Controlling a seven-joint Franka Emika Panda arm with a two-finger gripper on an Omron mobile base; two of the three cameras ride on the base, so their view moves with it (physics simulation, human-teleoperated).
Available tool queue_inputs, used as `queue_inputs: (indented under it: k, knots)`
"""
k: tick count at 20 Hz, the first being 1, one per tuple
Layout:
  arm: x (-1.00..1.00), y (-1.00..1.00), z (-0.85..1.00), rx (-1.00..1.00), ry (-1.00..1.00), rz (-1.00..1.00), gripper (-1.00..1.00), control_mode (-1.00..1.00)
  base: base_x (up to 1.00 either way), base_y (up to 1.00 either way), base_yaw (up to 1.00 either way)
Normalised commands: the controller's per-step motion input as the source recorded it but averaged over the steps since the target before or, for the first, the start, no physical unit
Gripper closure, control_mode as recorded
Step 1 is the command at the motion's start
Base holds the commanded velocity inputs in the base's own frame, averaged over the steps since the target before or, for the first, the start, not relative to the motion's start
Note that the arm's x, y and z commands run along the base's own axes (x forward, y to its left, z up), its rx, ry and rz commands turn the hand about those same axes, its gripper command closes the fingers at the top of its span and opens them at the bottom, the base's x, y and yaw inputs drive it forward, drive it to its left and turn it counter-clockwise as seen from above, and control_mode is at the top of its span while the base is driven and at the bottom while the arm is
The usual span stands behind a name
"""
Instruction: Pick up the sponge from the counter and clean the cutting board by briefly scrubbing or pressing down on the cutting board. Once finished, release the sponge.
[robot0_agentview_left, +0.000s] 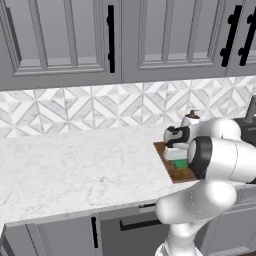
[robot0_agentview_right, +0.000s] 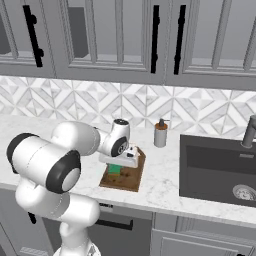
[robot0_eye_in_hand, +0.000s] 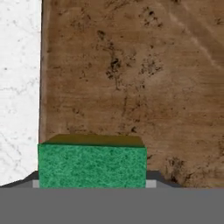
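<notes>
The green-topped sponge (robot0_eye_in_hand: 92, 166) sits low in the hand view, its yellow layer showing along the far edge. It rests against the dark brown cutting board (robot0_eye_in_hand: 131, 78), near the board's left edge where the white marble counter (robot0_eye_in_hand: 17, 87) begins. My gripper (robot0_eye_in_hand: 92, 181) is shut on the sponge, a dark finger tip showing at each of its sides. From the base, the hand (robot0_agentview_left: 176, 150) hangs over the board (robot0_agentview_left: 175, 172) with the sponge (robot0_agentview_left: 180, 163) beneath it. The right base view shows the sponge (robot0_agentview_right: 115, 169) on the board (robot0_agentview_right: 125, 179) under the gripper (robot0_agentview_right: 116, 163).
A soap dispenser (robot0_agentview_right: 160, 133) stands behind the board, by the tiled backsplash. A dark sink (robot0_agentview_right: 215, 170) with a faucet (robot0_agentview_right: 248, 131) lies to the right. Grey wall cabinets (robot0_agentview_left: 65, 40) hang above. Open counter (robot0_agentview_left: 75, 165) stretches to the left.
</notes>
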Motion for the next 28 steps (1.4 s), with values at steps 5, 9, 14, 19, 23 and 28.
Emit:
queue_inputs:
  k: [5,9,14,19,23,28]
  knots:
    - [0.32,0.00,-0.16,0.00,0.00,0.00,1.00,-1.00,0.00,0.00,0.00]
    - [-0.03,0.00,-0.92,0.00,-0.01,0.00,1.00,-1.00,0.00,0.00,0.00]
    - [-0.02,0.00,-0.49,0.00,-0.14,-0.01,1.00,-1.00,0.00,0.00,0.00]
    - [0.39,0.00,0.10,0.02,-0.07,-0.03,1.00,-1.00,0.00,0.00,0.00]
    - [0.34,0.00,-0.03,0.00,-0.03,-0.01,1.00,-1.00,0.00,0.00,0.00]
    - [0.05,-0.07,-0.66,0.01,-0.01,0.00,1.00,-1.00,0.00,0.00,0.00]
